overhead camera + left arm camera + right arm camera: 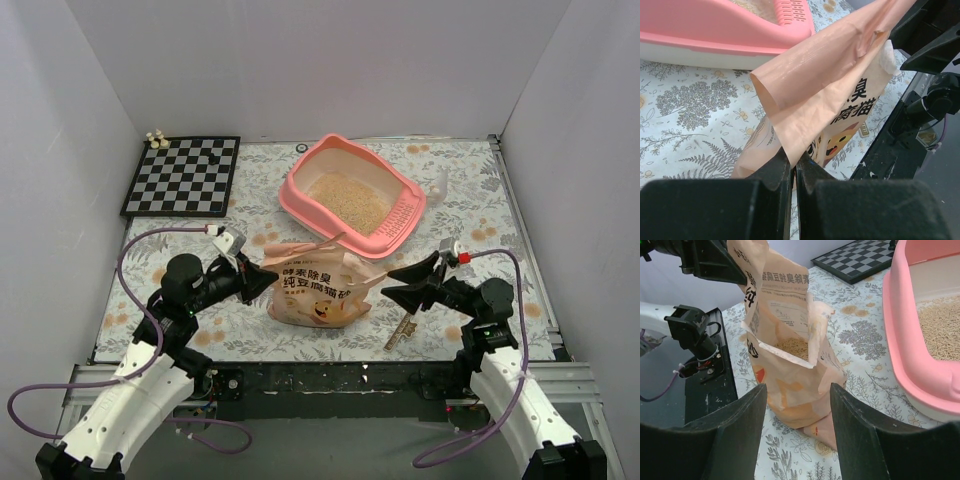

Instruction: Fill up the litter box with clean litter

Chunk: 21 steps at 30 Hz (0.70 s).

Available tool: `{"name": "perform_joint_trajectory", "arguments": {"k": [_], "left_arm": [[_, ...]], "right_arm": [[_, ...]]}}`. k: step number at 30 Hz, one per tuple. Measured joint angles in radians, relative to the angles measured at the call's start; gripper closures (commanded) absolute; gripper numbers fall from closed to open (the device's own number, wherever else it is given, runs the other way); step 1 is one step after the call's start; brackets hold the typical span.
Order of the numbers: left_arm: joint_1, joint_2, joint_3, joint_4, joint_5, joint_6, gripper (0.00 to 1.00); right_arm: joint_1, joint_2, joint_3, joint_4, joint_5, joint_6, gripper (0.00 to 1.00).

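The pink litter box (298, 204) stands at the back centre with a layer of beige clean litter (348, 200) in it. It also shows in the right wrist view as litter box (905, 360) holding litter (940, 330). In front of it the tan printed litter bag (318, 288) stands upright, its top open and granules (792, 346) visible inside. My left gripper (262, 280) is shut on the bag's upper left flap (825, 85), pinched at the fingertips (794, 159). My right gripper (390, 283) is open just right of the bag, the jaws (797, 386) spread wide with the bag (790, 375) beyond them, not touching.
A checkerboard (182, 175) with a few chess pieces (156, 139) lies at the back left. A translucent scoop (437, 185) leans by the box's right end. A small tan object (400, 332) lies near the front edge under the right arm. White walls enclose the floral mat.
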Motion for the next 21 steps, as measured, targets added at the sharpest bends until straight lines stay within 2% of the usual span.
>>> {"name": "perform_joint_trajectory", "arguments": {"k": [3,7,11,15,21], "left_arm": [[0.002,0.004,0.0,0.004,0.005,0.0,1.0],[0.002,-0.006,-0.012,0.016,0.013,-0.004,1.0],[0.002,-0.019,-0.02,0.022,0.022,-0.008,1.0],[0.003,-0.029,-0.027,0.025,0.025,-0.011,1.0],[0.003,-0.045,-0.034,0.024,0.03,-0.011,1.0]], "right_arm": [[0.024,0.048,0.026,-0.02,0.009,-0.102,0.39],[0.039,0.112,0.138,-0.139,0.042,-0.277,0.38],[0.042,0.178,0.2,-0.172,0.048,-0.383,0.38],[0.042,0.253,0.225,-0.188,0.0,-0.433,0.37],[0.042,0.266,0.227,-0.186,-0.158,-0.43,0.35]]}}
